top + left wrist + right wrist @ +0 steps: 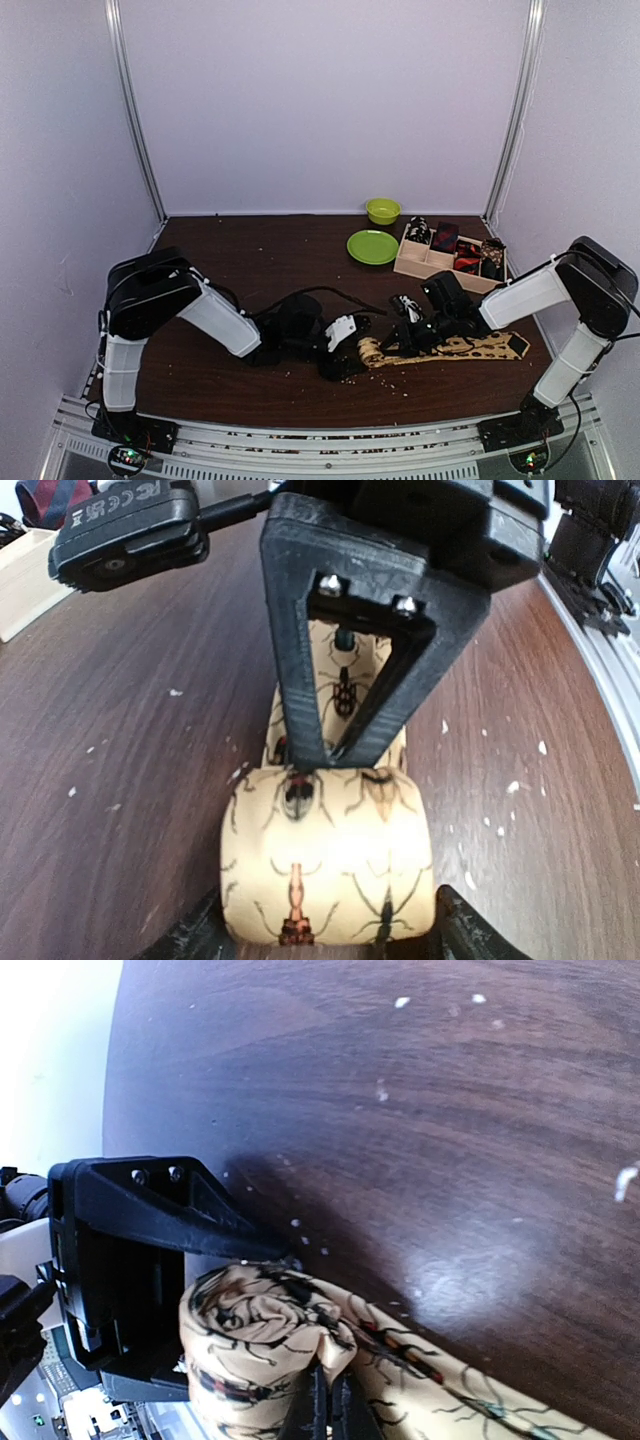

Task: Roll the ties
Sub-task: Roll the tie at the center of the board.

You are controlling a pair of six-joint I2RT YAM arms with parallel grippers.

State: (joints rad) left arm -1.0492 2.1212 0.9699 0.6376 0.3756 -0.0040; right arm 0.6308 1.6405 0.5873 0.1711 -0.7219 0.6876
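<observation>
Rolling a soft tie, held at its coiled end

From above, the tan tie [450, 347] lies flat along the tabletop [250, 280], with its left end coiled up. The left gripper [345, 358] sits at that coil [368, 350]. The right gripper [408, 335] is just beside it, over the flat run.

The left wrist camera shows the coil sitting between the left gripper's fingers [195, 935]. They are at both of its ends, but that gripper is not clamped on the tie. The right gripper's tip rests on the fabric directly behind the coil.

The right wrist camera shows that gripper's own jaws drawn together on a fold at the coil's edge. The cloth looks light, limp and slick, so it would likely slump or unwind if let go. The ends of the coil seem the best place to hold it, with the flat part kept taut.
</observation>
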